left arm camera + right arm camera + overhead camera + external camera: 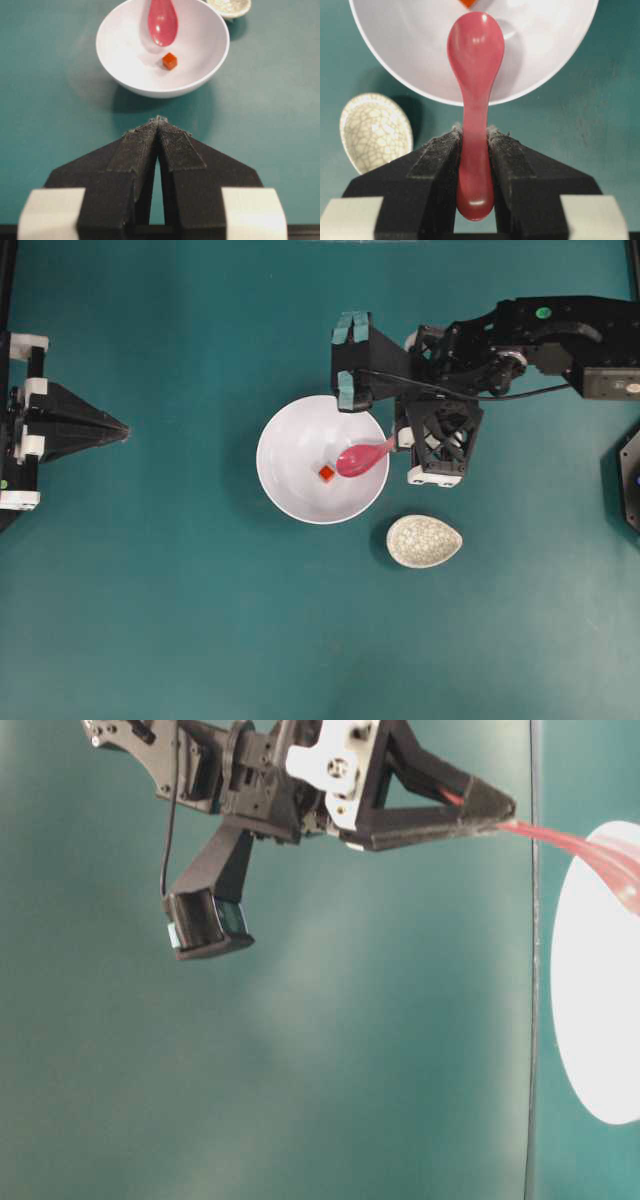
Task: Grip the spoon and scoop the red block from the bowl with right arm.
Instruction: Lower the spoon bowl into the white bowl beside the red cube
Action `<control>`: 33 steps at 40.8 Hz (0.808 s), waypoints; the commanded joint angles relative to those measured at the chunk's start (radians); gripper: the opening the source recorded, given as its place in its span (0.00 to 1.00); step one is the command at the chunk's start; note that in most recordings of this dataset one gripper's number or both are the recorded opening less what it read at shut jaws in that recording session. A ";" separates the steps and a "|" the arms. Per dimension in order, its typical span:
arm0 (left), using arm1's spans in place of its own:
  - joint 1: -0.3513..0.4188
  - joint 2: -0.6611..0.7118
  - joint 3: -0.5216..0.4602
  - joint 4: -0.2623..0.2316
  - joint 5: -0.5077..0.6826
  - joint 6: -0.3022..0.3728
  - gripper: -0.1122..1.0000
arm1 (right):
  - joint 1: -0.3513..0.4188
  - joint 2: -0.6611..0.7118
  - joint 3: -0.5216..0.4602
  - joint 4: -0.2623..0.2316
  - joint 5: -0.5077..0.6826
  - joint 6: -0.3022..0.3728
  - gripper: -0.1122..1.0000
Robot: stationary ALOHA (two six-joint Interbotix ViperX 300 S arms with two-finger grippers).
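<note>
The white bowl (290, 490) sits mid-table with the tiny red block (326, 472) on its floor. My right gripper (474, 131) is shut on the handle of the pink spoon (475, 55), whose scoop hangs over the bowl just right of the block (169, 61). In the overhead view the right gripper (398, 444) stands at the bowl's right rim, the spoon (361, 458) reaching inward. In the left wrist view the spoon (162, 22) hovers behind the block inside the bowl (125, 75). My left gripper (158, 120) is shut and empty, far left of the bowl (555, 55).
A speckled beige teardrop dish (424, 540) lies just right and in front of the bowl, below the right arm; it also shows in the right wrist view (375, 131). The left gripper (122, 428) is at the table's left edge, raised well above the teal surface.
</note>
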 commanded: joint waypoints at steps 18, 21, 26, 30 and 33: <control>0.002 0.003 -0.026 0.002 -0.003 0.002 0.10 | 0.021 0.021 -0.038 -0.002 0.000 -0.002 0.32; 0.002 0.003 -0.025 0.002 -0.003 0.002 0.10 | 0.023 0.028 -0.038 -0.002 -0.002 -0.002 0.32; 0.002 0.003 -0.025 0.002 -0.003 0.002 0.10 | 0.026 0.041 -0.043 -0.002 -0.008 -0.002 0.32; 0.002 0.003 -0.025 0.002 -0.003 0.002 0.10 | 0.029 0.054 -0.055 0.000 -0.012 -0.003 0.32; 0.002 0.003 -0.025 0.002 -0.003 0.002 0.10 | 0.031 0.063 -0.066 -0.002 -0.018 -0.005 0.32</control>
